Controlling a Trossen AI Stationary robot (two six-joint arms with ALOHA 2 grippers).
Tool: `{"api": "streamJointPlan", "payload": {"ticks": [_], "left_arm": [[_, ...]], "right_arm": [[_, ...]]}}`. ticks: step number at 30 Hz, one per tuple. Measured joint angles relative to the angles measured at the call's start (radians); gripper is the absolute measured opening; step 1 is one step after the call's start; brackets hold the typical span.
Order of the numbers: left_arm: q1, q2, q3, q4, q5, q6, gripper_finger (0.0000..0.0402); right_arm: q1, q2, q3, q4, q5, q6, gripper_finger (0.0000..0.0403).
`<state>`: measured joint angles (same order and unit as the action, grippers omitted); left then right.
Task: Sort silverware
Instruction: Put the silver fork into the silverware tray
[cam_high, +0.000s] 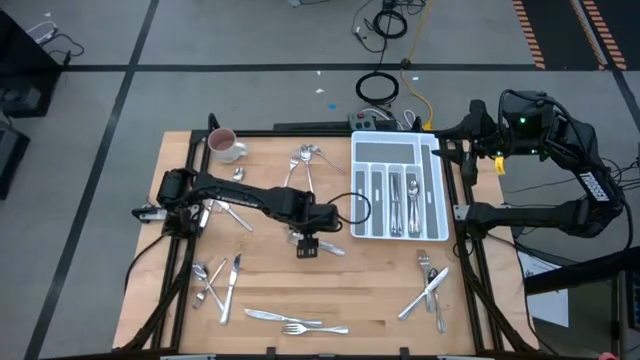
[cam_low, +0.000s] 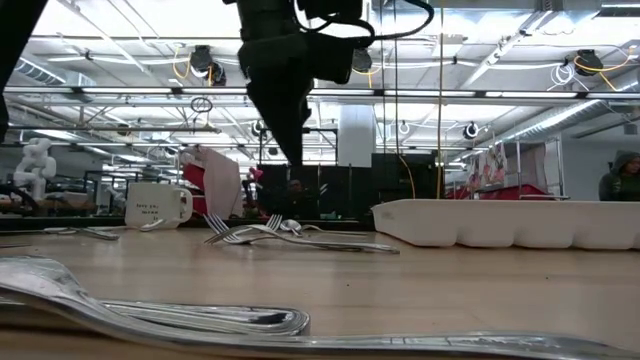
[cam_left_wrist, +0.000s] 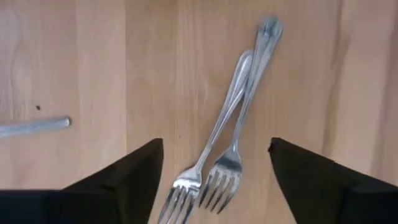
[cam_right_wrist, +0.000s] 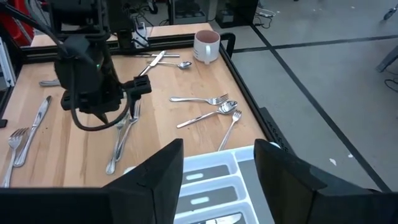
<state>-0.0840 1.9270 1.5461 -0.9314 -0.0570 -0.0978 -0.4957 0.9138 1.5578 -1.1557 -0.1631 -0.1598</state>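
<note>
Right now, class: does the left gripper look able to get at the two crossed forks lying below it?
Probably yes. The left gripper hangs open directly over the two crossed forks, one dark finger on either side, with bare table right around them. Taking just one may be awkward, since they overlap.

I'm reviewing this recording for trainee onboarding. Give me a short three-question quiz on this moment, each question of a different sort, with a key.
1. True or false: the left gripper is clamped on a knife.
2. Multiple choice: where does the mug stand? A) inside the tray B) near the table's far left corner C) beside the right arm
3. Fill in: in the left wrist view, the two pieces crossed between the fingers are both ____.

Key
1. False: it stands open above two forks lying on the table.
2. B. The tray sits toward the right, and the right gripper waits over it.
3. forks
</note>
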Motion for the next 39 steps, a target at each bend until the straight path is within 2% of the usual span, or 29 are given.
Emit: {"api": "streamJointPlan", "payload": {"ticks": [6,20,24,26,29,35,36,39], "left_arm": [[-0.023,0.0,-0.067,-0.009,0.0,-0.041,0.0328],[-0.03,0.0,-0.2,0.155,0.004,0.007,0.0329],[-0.03,0.0,-0.235,0.183,0.033,0.008,0.0326],[-0.032,0.0,-0.26,0.209,0.042,0.008,0.0313],[-0.034,0.0,-0.297,0.244,0.037,0.008,0.0272],[-0.034,-0.002,-0.309,0.246,-0.004,0.0,0.013],[-0.034,-0.002,-0.303,0.239,-0.006,-0.001,0.0118],[-0.035,0.002,-0.278,0.219,0.001,-0.001,0.0118]], "right_arm": [[0.0,0.0,0.0,0.0,0.0,-0.032,0.0187],[0.0,0.0,0.0,0.0,0.0,-0.062,0.0187],[0.0,0.0,0.0,0.0,0.0,-0.062,0.0187],[0.0,0.0,0.0,0.0,0.0,-0.062,0.0187],[0.0,0.0,0.0,0.0,0.0,-0.062,0.0187],[0.0,0.0,0.0,0.0,0.0,-0.062,0.0187],[0.0,0.0,0.0,0.0,0.0,-0.062,0.0187],[0.0,0.0,0.0,0.0,0.0,-0.062,0.0187]]}}
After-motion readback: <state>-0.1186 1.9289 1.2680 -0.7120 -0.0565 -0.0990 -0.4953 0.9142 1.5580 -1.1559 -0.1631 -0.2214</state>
